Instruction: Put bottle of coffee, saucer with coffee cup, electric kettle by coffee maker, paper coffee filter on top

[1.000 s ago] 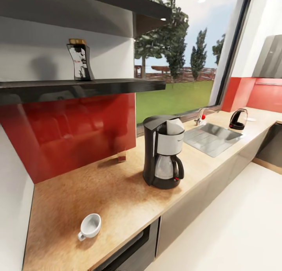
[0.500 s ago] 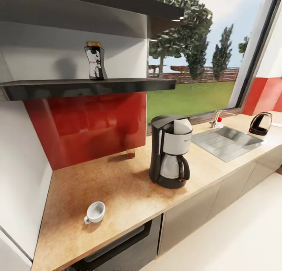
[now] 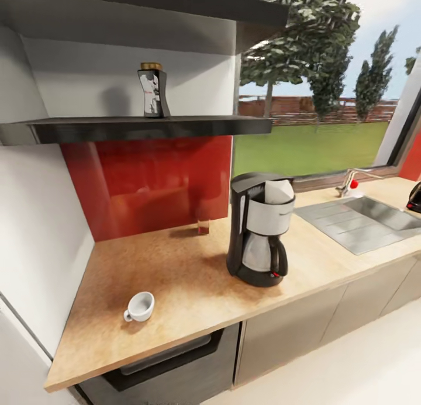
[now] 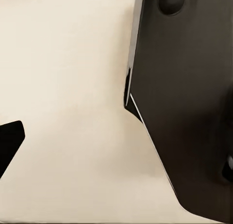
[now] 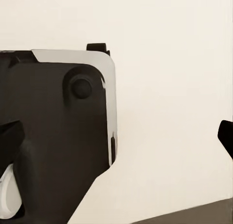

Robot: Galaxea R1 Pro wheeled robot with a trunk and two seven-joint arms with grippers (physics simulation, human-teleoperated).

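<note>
A black and silver coffee maker [image 3: 259, 235] stands mid-counter, with a white paper-like cone [image 3: 278, 191] at its top. On the dark wall shelf [image 3: 134, 127] above and to its left stands the dark coffee bottle [image 3: 153, 92] with a gold lid. A white coffee cup [image 3: 140, 307] stands upright near the counter's front left. A sliver of the black kettle [image 3: 416, 198] shows at the right edge of the view. In the wrist views, my left gripper [image 4: 119, 151] and right gripper [image 5: 116, 136] hang open over the pale floor beside the robot's dark base, holding nothing.
A steel sink [image 3: 361, 221] with a tap [image 3: 349, 183] lies right of the coffee maker. A small glassy object [image 3: 203, 225] stands against the red backsplash [image 3: 146, 186]. A white wall [image 3: 35, 247] bounds the wooden counter [image 3: 175, 276] on the left. Dark oven front [image 3: 169, 370] sits below.
The whole view has shifted as the camera swung left: the counter's things now sit further right and the kettle is nearly out of frame. The objects themselves have not moved.
</note>
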